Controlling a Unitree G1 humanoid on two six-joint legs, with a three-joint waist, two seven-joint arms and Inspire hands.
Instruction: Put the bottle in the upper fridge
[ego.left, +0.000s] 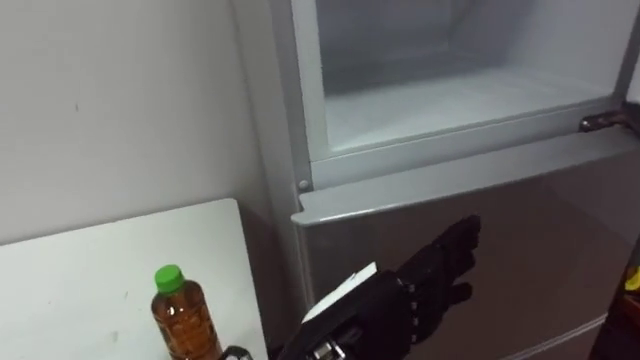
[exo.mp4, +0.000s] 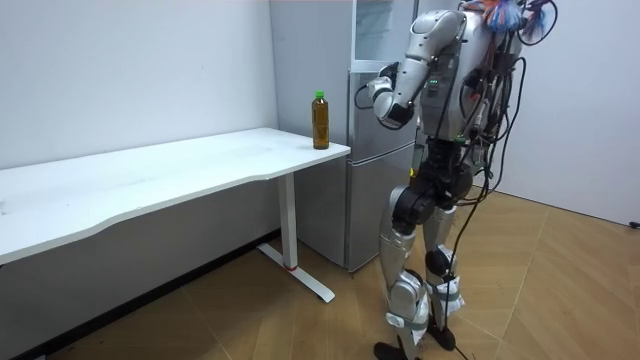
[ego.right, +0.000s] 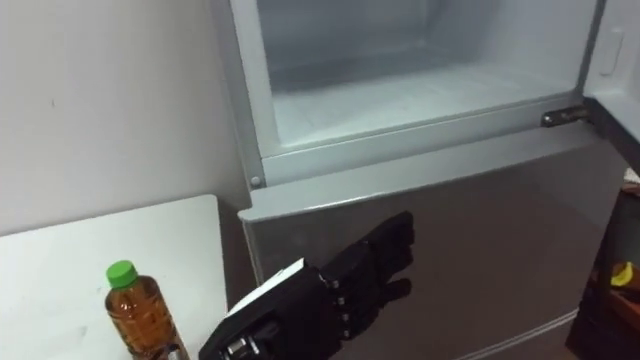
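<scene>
The bottle (ego.left: 183, 320) of amber drink with a green cap stands upright at the corner of the white table (ego.left: 80, 270), close to the fridge; the room view shows the bottle (exo.mp4: 320, 120) there too. My left hand (ego.left: 440, 265) is open with fingers straight, held in front of the lower fridge door (ego.left: 540, 220), to the right of the bottle and apart from it. It holds nothing. Above it the upper fridge compartment (ego.left: 450, 100) stands open, with a bare white shelf inside.
I stand facing the grey fridge (exo.mp4: 365, 170), the table (exo.mp4: 150, 170) on my left along the white wall. The open upper door's edge (ego.right: 610, 50) and its hinge (ego.left: 605, 122) are at the right. Wooden floor (exo.mp4: 560, 290) lies behind me.
</scene>
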